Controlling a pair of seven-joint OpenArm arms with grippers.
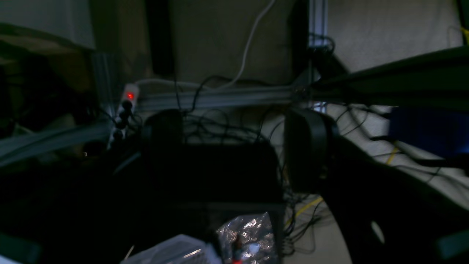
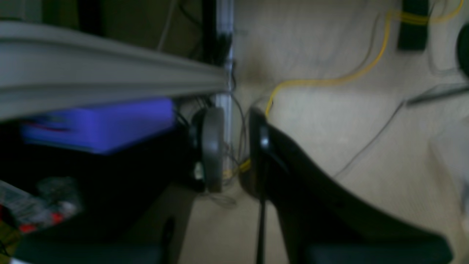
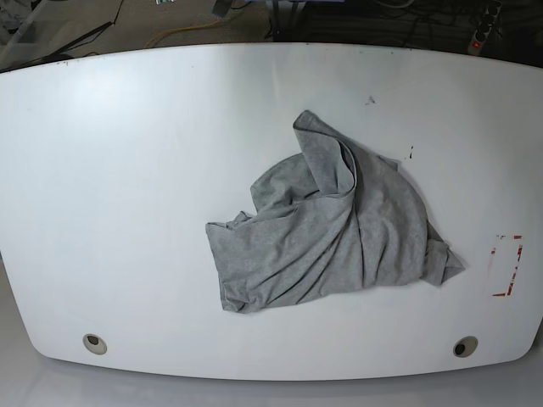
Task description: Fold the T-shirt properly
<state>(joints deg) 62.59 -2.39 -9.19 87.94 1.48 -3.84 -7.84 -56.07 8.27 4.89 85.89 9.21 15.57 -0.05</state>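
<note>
The T-shirt (image 3: 331, 229), plain light grey, lies crumpled in a heap right of the middle of the white table (image 3: 127, 170), with one sleeve sticking out at its lower right. Neither arm shows in the base view. In the left wrist view my left gripper (image 1: 234, 146) is open, its dark fingers wide apart with nothing between them, facing cables and frame bars off the table. In the right wrist view my right gripper (image 2: 236, 146) has only a narrow gap between its fingers, holds nothing, and hangs over a beige floor.
A red-marked rectangle (image 3: 506, 265) is on the table's right side, and two round holes (image 3: 94, 342) (image 3: 464, 346) sit near its front edge. A power strip (image 1: 122, 113) with a red light, a metal frame bar (image 1: 220, 97), a yellow cable (image 2: 329, 80) and a blue box (image 2: 99, 123) are off the table.
</note>
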